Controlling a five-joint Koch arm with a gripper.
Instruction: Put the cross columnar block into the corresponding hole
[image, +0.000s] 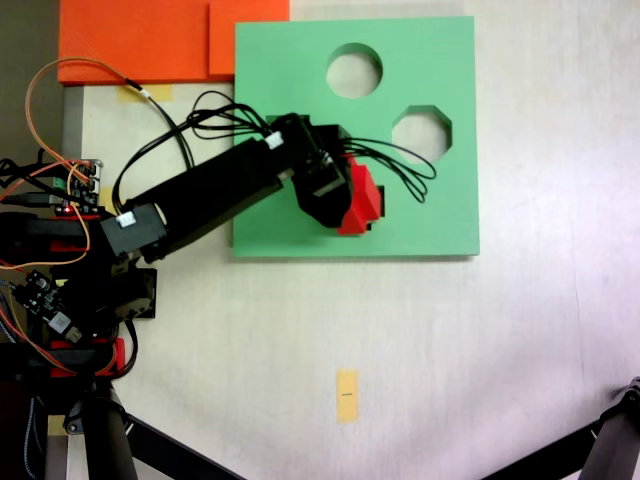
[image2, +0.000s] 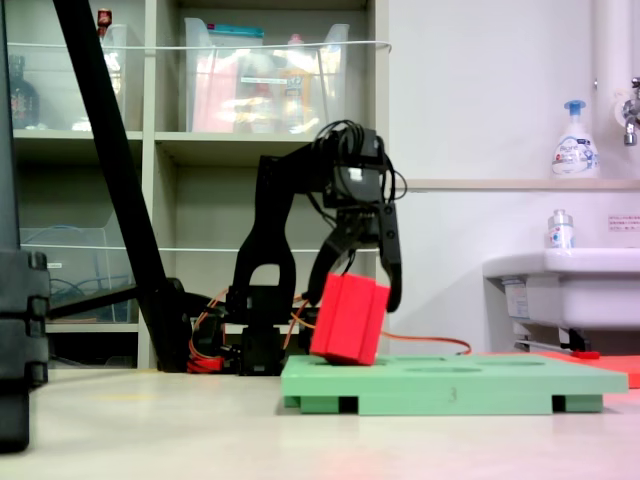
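My gripper (image2: 362, 290) holds the red block (image2: 348, 318) between its fingers, tilted, its low corner touching the green board (image: 420, 215) near that board's bottom edge in the top-down fixed view. I should level it, square its arms to the hole beneath, hidden here, then press down.

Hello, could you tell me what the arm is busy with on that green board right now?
The gripper holds the cross columnar block, its jaws on either side of the block's upper part. The block is tilted, and its lower end meets the green foam board near the board's left edge in the low fixed view. It is not seated flat in a cutout yet; whether it sits over the matching hole cannot be told. The round cutout and the octagonal cutout are open.
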